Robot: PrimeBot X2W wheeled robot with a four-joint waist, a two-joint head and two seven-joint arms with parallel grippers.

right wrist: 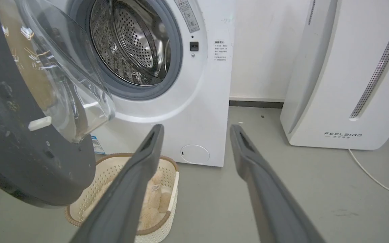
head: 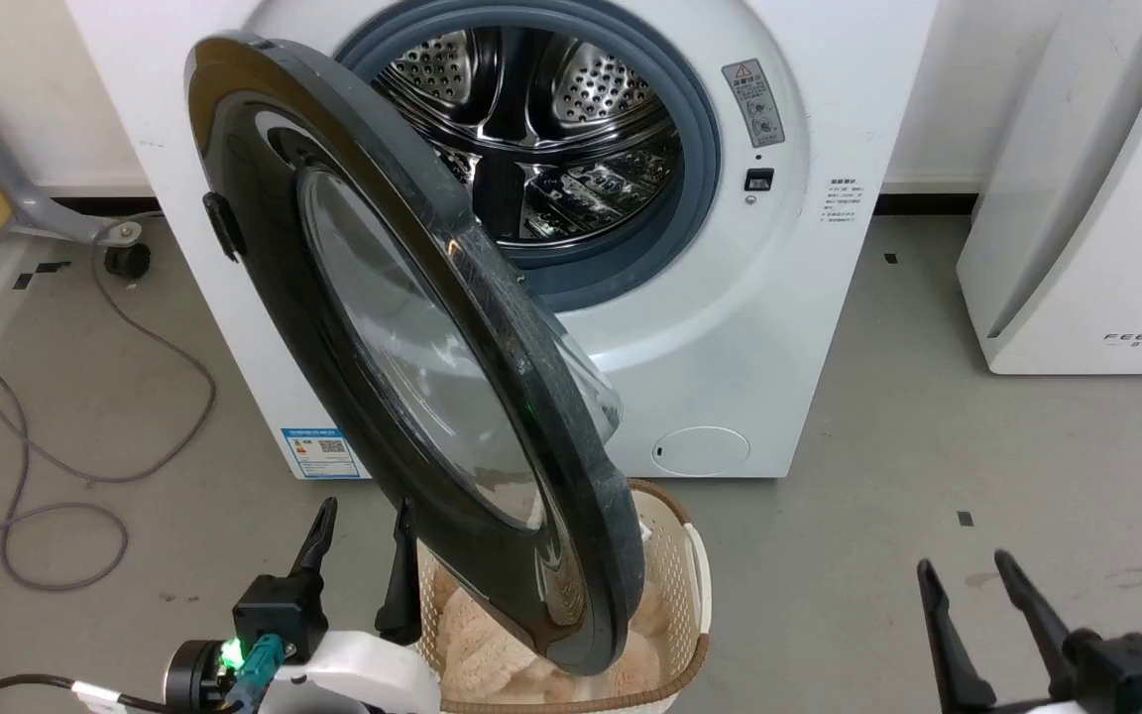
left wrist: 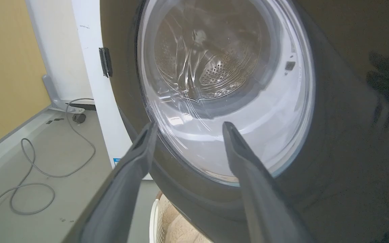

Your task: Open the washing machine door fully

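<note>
Head view, left to right.

Far left: grey cable point(head: 65, 466) looped on the floor point(head: 878, 476), small black caster point(head: 125, 260) above it.

Lower left: left end effector point(head: 366, 508) has its fingers spread with nothing between them. The tips point up the frame, just beside the outer face of the washing machine door point(head: 264, 297); whether they touch it I cannot tell. In the left wrist view the two fingers frame the lower part of the door's clear glass bowl point(left wrist: 225, 84).

The door is partly open. It hinges on the machine's left side, at upper left of frame, and swings out toward the camera. Its free edge sits at lower centre, overlapping a cream basket point(head: 680, 585) with beige fluffy stuff inside.

A blue sticker point(head: 318, 451) peeks out left of the door, low on the washing machine point(head: 730, 327).

Upper centre: grey rubber ring point(head: 700, 149) and perforated steel drum point(head: 541, 129) exposed, with a small dark latch slot point(head: 758, 179) just right of the ring.

Lower right: right end effector point(head: 963, 563) — fingers apart, empty, over bare floor, well apart from the door. The right wrist view looks between its fingers at the machine's lower front and the basket.

Far right: white FEELBIRD appliance point(head: 1077, 218) standing on the floor beside the machine.
</note>
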